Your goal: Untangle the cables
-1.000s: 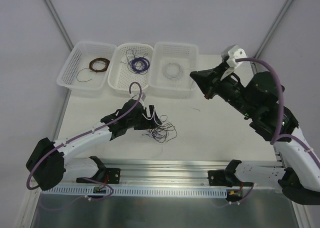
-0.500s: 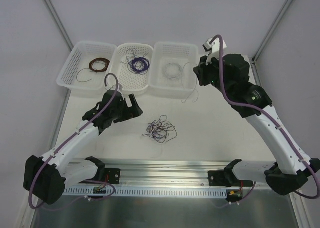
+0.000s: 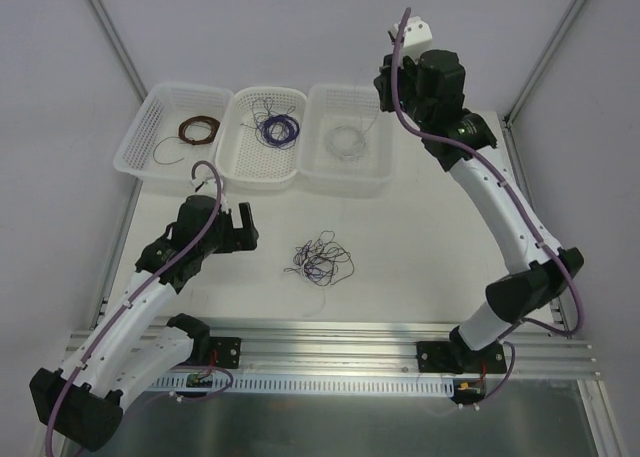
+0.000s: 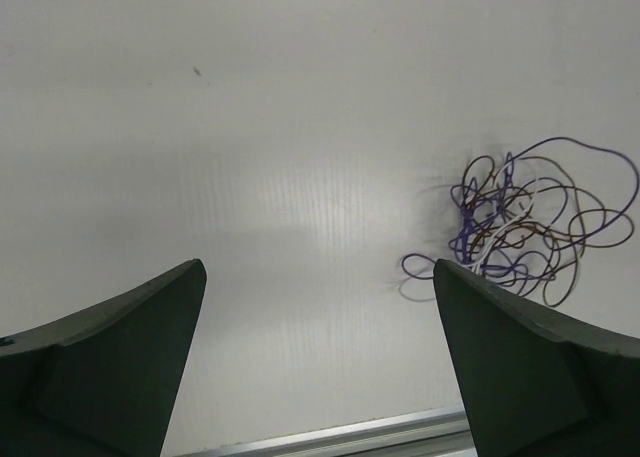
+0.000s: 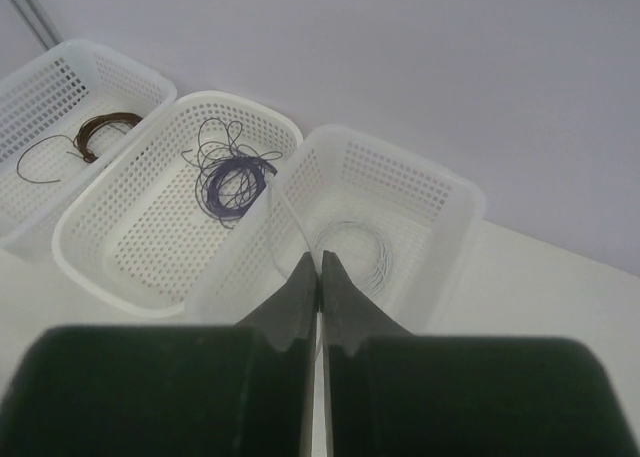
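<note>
Now off cables (image 3: 320, 260), left end effector (image 3: 248, 227) gapes empty; right end effector (image 5: 318, 262) pinches strand (image 5: 285, 217)

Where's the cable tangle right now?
In the top view, the cable tangle lies on the table, right of the open left gripper and in front of the middle basket.

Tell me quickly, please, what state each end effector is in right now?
Left end effector: open, holding nothing.
Right end effector: closed; whether it grips anything cannot be told.
</note>
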Action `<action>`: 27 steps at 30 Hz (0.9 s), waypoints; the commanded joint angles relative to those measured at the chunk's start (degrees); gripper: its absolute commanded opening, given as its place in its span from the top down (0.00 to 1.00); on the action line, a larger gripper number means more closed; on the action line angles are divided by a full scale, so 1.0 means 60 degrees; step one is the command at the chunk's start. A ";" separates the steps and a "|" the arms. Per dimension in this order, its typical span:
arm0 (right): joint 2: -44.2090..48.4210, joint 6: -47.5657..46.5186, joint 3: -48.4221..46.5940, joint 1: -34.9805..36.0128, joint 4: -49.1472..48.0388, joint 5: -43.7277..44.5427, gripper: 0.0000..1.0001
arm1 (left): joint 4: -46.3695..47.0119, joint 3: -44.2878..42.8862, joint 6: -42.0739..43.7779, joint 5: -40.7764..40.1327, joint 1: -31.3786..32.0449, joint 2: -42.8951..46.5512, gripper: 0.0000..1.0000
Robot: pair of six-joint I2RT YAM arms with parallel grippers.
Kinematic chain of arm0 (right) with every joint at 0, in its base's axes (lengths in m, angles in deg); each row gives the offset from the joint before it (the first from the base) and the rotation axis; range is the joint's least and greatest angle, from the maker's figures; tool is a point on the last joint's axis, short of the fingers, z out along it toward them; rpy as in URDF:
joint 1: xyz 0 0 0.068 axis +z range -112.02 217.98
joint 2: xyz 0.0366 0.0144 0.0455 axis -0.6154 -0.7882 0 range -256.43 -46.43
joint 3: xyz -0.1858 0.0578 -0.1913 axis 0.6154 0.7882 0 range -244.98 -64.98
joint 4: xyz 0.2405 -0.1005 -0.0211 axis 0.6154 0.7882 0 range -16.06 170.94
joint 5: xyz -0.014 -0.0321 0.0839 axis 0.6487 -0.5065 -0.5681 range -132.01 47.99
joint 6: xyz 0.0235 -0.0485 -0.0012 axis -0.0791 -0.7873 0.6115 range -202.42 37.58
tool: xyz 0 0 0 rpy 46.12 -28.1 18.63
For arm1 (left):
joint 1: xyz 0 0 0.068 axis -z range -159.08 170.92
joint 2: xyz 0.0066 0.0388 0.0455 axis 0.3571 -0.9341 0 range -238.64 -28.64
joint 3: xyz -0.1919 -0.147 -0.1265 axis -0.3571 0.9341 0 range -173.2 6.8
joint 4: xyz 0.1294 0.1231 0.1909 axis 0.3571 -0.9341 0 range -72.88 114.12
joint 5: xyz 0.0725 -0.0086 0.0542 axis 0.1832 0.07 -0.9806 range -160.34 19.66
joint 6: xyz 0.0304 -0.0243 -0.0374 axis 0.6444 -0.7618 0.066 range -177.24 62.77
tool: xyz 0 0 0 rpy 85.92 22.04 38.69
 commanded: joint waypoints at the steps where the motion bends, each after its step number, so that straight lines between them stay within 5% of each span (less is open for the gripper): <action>1: -0.0790 -0.0097 -0.0946 -0.0232 -0.1077 -0.0189 0.99 | -0.0279 0.0477 0.0642 -0.0451 -0.0103 0.0374 0.01; 6: -0.2444 0.0195 -0.1432 -0.0438 -0.1253 -0.0013 0.97 | -0.0279 0.0390 0.0628 -0.0567 -0.0103 0.0317 0.01; 10: -0.3236 0.0664 -0.1257 -0.0555 -0.1079 0.0353 0.68 | -0.0279 0.0374 0.0672 -0.0554 -0.0103 0.0272 0.01; 11: -0.3340 0.0839 -0.1198 -0.0570 -0.0976 0.0368 0.49 | -0.0279 0.0389 0.0628 -0.0495 -0.0117 0.0330 0.01; 16: -0.2628 0.1163 0.0015 -0.0584 -0.0727 0.0223 0.15 | -0.0265 0.0419 0.0613 -0.0129 -0.0117 0.0287 0.01; 27: 0.0931 0.2040 0.3823 -0.0263 0.0650 -0.1505 0.10 | -0.0060 0.0418 0.0818 0.1305 -0.0103 0.0053 0.01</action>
